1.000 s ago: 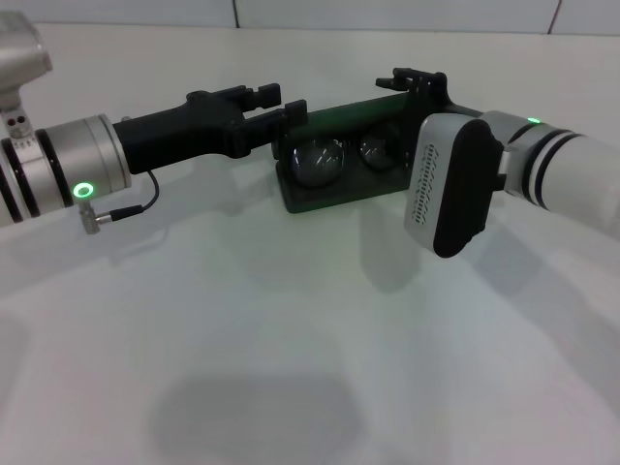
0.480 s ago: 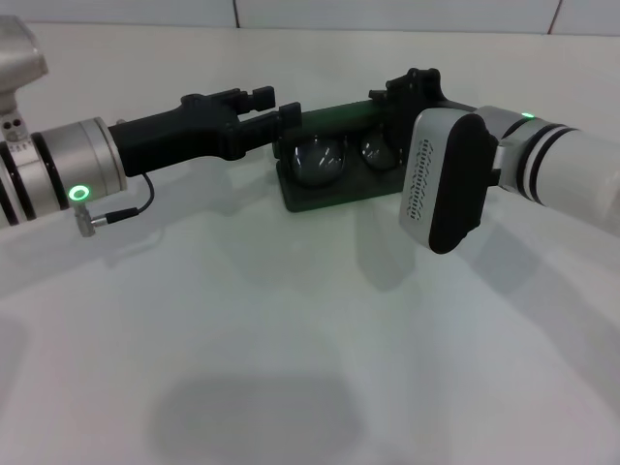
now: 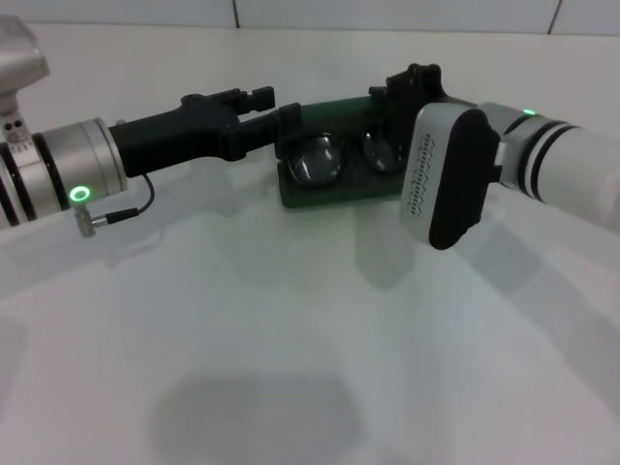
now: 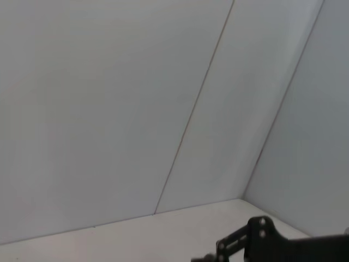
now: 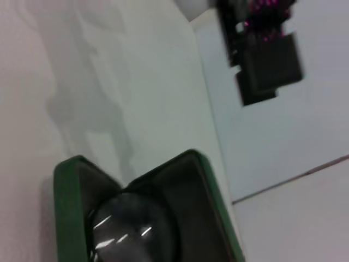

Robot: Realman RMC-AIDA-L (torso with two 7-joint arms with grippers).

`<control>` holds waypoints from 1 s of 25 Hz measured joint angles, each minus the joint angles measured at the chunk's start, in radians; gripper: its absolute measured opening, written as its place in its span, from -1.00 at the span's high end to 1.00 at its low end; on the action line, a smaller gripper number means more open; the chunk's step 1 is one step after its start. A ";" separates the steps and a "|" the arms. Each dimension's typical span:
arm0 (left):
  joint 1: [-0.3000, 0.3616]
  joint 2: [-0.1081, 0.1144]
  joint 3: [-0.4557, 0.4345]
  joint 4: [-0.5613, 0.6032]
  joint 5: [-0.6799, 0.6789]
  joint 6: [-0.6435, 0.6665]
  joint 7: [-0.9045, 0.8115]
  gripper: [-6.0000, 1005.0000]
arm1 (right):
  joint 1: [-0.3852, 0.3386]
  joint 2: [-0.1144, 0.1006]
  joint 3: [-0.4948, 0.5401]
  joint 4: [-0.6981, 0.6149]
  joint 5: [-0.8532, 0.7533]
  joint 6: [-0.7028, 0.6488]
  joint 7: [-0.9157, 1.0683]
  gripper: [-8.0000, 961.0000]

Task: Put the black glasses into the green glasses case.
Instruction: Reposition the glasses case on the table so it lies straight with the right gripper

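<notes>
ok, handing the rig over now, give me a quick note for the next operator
Left gripper: at the case's left end, fingers against its rim; whether it grips is unclear.
Right gripper: at the case's right end, mostly hidden behind its own wrist.
Glasses: lying inside the open case, lenses showing.
Done: glasses are in the case.
Left: judging from this, check they sit flat, then back both arms away.

Lab-like bench: bare white table (image 3: 291, 339), white panelled wall (image 4: 136, 109).
</notes>
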 joint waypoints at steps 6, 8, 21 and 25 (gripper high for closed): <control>0.000 -0.001 0.000 0.000 0.000 0.000 0.001 -0.27 | -0.026 0.000 0.063 -0.050 0.019 -0.038 0.002 0.70; 0.000 -0.001 0.000 0.000 0.000 0.000 0.001 -0.27 | -0.027 -0.002 0.074 -0.055 0.047 -0.049 0.003 0.73; -0.004 0.003 0.000 0.000 -0.001 0.000 0.001 -0.28 | -0.083 -0.001 0.050 -0.110 -0.094 -0.043 -0.050 0.84; -0.003 0.004 -0.001 -0.001 -0.014 0.000 0.001 -0.28 | -0.078 0.000 -0.011 -0.105 -0.143 0.026 -0.053 0.84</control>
